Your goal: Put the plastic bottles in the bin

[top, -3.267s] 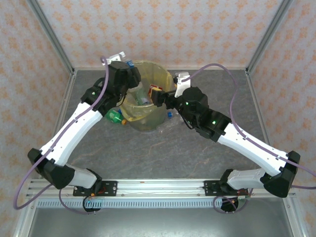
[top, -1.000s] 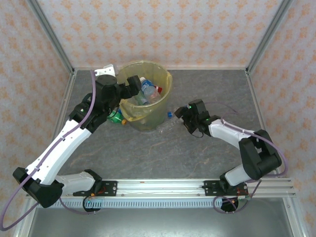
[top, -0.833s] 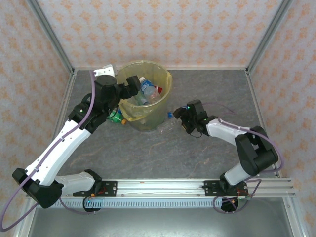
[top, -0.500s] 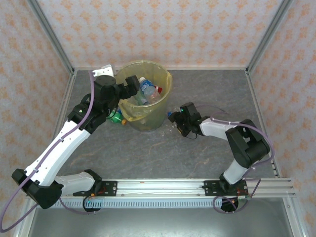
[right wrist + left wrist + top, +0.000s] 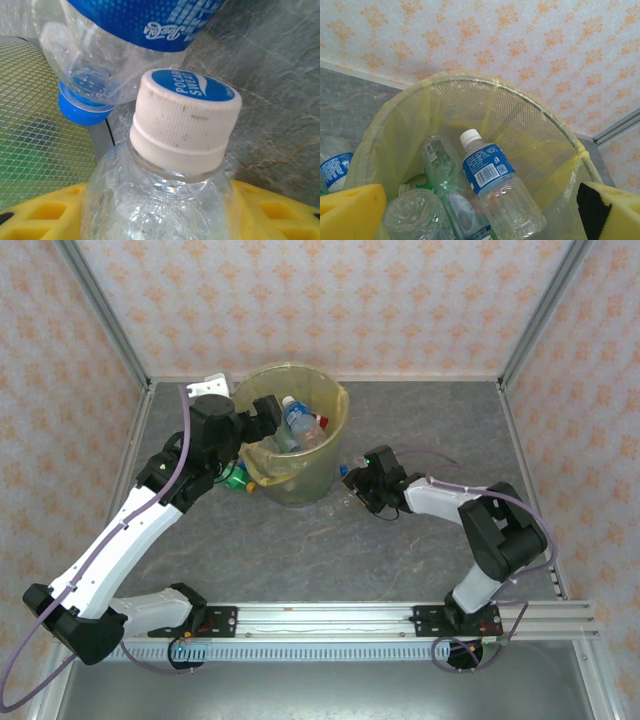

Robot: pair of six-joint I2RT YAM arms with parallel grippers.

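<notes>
Bottles piled in the bin, one more pinched at its foot.
The bin stands far-centre on the table, a blue-labelled bottle uppermost inside. The left gripper hangs over its left rim, jaws spread wide and empty. By the bin's right wall the right gripper clamps a white-capped bottle; a blue-capped bottle lies just beyond. A green bottle lies left, beneath the left arm.

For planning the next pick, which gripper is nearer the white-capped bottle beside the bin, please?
Right: right gripper closed around the bottle; left gripper hovering over the bin.
</notes>
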